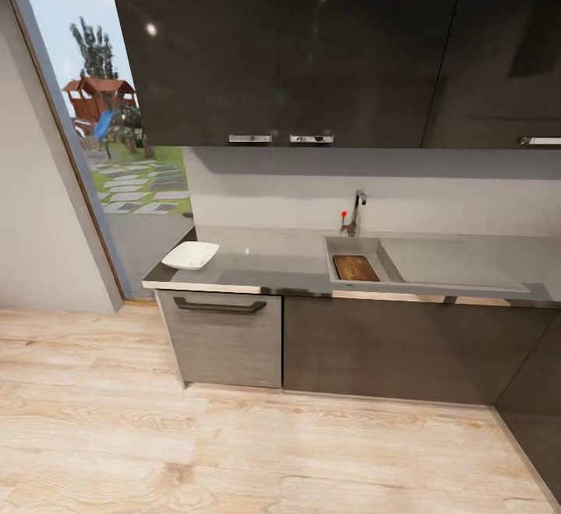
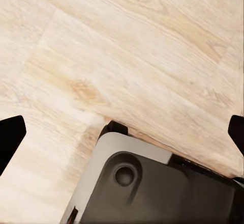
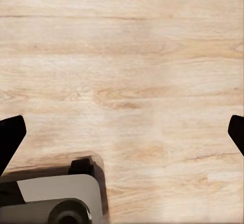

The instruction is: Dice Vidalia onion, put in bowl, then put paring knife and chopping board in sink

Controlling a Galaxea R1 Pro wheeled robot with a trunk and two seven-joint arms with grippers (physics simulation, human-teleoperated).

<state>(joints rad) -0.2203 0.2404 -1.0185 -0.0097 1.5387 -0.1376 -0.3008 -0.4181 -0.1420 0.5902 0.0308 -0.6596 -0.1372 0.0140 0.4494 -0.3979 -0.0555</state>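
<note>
Kitchen, head view. Floor point(image 1: 234, 452): pale wood planks with visible grain, across the bottom of the frame.

Countertop point(image 1: 273, 261): dark grey, glossy, running from centre left to the right edge at mid-height. Below it, dark grey cabinet fronts point(image 1: 389, 350); the leftmost front is lighter grey with a dark bar handle point(image 1: 220, 305).

Sink point(image 1: 360, 249): rectangular steel basin set into the countertop, right of centre, with a flat drainboard point(image 1: 460, 261) extending to its right. Tap point(image 1: 354, 214): chrome, at the back edge of the basin, with a small red dot beside it.

Chopping board point(image 1: 355, 268): dark brown wood, lying inside the basin. Whether anything lies on or beside it is too small to tell.

Bowl point(image 1: 191, 255): shallow, white, squarish, standing on the countertop near its left end, well apart from the sink.

Wall cabinets point(image 1: 312, 47): dark, glossy, across the top of the frame, with chrome handles along the lower edge. Wall point(image 1: 296, 187) between them and the countertop: plain grey.

Window point(image 1: 109, 124): tall, upper left of the frame, showing sky, trees, a red play structure and stepping stones in grass.

Left gripper point(image 2: 122, 132), left wrist view: two dark fingertips at opposite edges of the frame, spread wide, nothing between them; plank floor and part of the robot's grey and black base point(image 2: 152, 188) beyond.

Right gripper point(image 3: 122, 132), right wrist view: fingertips likewise spread wide and holding nothing, over plank floor, with a corner of the base in the lower left.
</note>
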